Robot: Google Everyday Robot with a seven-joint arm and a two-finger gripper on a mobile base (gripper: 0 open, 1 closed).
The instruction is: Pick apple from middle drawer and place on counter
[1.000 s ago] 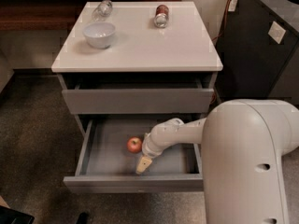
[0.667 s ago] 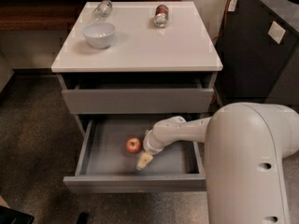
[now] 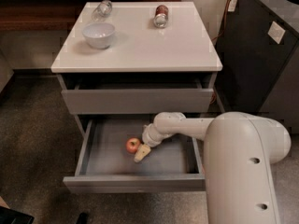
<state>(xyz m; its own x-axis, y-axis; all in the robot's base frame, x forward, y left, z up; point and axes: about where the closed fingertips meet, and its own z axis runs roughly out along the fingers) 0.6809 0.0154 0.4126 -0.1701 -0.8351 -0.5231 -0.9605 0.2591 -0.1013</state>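
The small red apple (image 3: 132, 145) lies on the floor of the open middle drawer (image 3: 135, 183), near its middle. My gripper (image 3: 142, 153) reaches down into that drawer from the right; its pale tip sits right beside the apple on its right, low against the drawer floor. I cannot tell if it touches the apple. My big white arm (image 3: 238, 162) fills the lower right and hides the drawer's right front corner. The glossy pale counter (image 3: 140, 43) tops the cabinet above.
On the counter stand a white bowl (image 3: 98, 34), a clear glass lying down (image 3: 102, 9) and a red-labelled can (image 3: 161, 15). The drawer above (image 3: 138, 100) is slightly open. A dark cabinet (image 3: 261, 55) stands at the right, a dark wooden ledge (image 3: 42, 13) behind left.
My gripper tip has drawn in closer to the apple inside the drawer. The apple has stayed where it was.
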